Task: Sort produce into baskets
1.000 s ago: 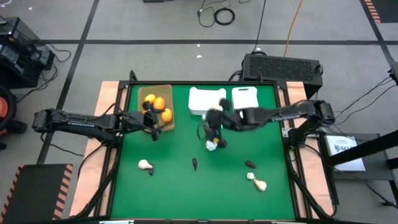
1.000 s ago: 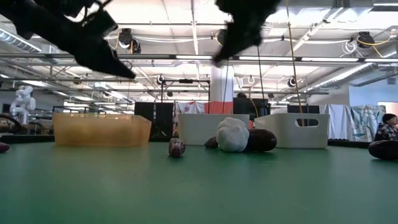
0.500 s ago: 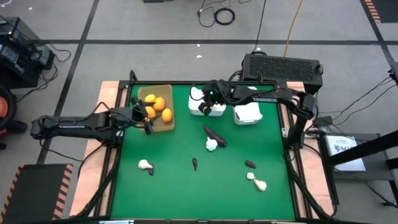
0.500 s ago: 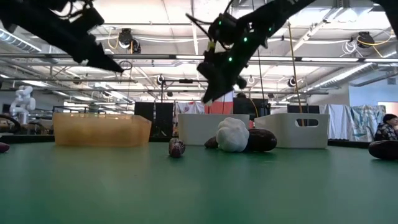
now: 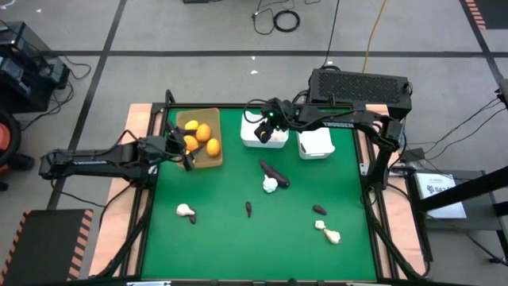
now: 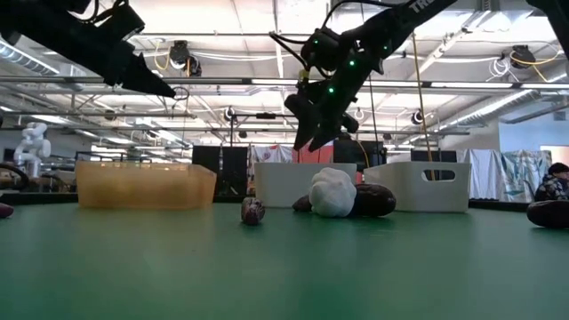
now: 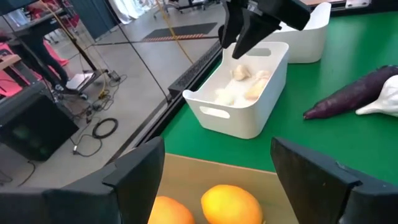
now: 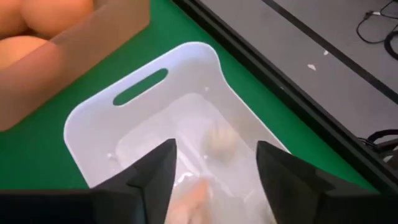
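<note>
My right gripper (image 5: 264, 129) (image 8: 216, 167) hangs open over the left white basket (image 5: 263, 133) (image 8: 186, 118), nothing between its fingers. Pale garlic bulbs (image 8: 221, 142) (image 7: 245, 84) lie in that basket, one of them blurred. At the table's left, my left gripper (image 5: 188, 154) (image 7: 217, 168) stands open above the tan basket (image 5: 198, 137), which holds orange fruits (image 7: 231, 204). A second white basket (image 5: 315, 143) sits at the far right. An eggplant (image 5: 274, 170) and a garlic bulb (image 5: 271, 185) lie together mid-table.
More produce lies on the green mat: a garlic bulb with a small dark piece (image 5: 185, 210) at the near left, a small eggplant piece (image 5: 248, 209) near the middle, and an eggplant piece (image 5: 319, 210) and garlic bulb (image 5: 329, 233) at the near right.
My right gripper has swung from the table's middle toward the far edge, over the left white basket, then opened; a blurred garlic bulb now shows in the basket beneath it. My left gripper has drawn back a little toward the table's left edge and risen.
</note>
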`<action>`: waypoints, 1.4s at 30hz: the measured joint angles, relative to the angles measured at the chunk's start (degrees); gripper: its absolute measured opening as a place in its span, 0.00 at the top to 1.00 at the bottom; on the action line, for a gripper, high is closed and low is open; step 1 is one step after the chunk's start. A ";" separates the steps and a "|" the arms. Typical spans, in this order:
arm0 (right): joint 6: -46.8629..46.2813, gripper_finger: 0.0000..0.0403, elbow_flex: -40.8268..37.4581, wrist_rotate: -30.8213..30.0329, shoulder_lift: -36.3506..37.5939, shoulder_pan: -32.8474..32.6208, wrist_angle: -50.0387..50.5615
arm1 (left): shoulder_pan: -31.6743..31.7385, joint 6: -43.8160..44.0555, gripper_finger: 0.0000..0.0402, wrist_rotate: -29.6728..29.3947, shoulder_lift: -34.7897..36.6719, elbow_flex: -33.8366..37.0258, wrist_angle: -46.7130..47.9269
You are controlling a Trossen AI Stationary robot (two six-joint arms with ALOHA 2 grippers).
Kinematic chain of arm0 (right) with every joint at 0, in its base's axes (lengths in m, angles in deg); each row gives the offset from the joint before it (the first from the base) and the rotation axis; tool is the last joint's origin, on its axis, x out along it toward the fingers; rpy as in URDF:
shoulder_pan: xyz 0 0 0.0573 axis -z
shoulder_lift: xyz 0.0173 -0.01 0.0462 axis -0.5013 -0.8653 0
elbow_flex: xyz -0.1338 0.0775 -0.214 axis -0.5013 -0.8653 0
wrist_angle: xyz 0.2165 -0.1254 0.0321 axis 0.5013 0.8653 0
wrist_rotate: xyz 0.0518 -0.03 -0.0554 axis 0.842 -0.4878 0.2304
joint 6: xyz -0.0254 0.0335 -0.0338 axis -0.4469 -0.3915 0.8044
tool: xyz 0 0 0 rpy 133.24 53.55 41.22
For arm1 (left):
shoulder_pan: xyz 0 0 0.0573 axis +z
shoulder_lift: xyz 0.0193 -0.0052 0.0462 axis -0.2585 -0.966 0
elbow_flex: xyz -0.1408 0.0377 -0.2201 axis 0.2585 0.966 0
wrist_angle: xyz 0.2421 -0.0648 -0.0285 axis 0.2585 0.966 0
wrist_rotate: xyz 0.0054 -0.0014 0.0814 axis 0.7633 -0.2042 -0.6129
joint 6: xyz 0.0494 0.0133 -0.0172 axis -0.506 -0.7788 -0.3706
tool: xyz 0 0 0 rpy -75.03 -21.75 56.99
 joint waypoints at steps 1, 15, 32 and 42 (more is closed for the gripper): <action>0.01 0.45 0.00 0.01 -0.01 -0.04 0.01 | 0.02 0.00 0.25 0.02 0.00 0.00 0.00; -0.85 0.41 5.46 14.95 -0.02 -10.27 -5.62 | 0.01 2.65 0.25 -0.56 0.00 0.00 0.13; 4.48 0.41 15.05 -0.32 -31.13 -31.50 -59.60 | 0.00 9.09 0.25 -1.86 -0.02 0.00 3.38; -2.47 0.41 45.04 -2.25 -46.73 -32.73 -32.29 | 0.00 9.09 0.25 -3.74 -0.02 0.00 4.63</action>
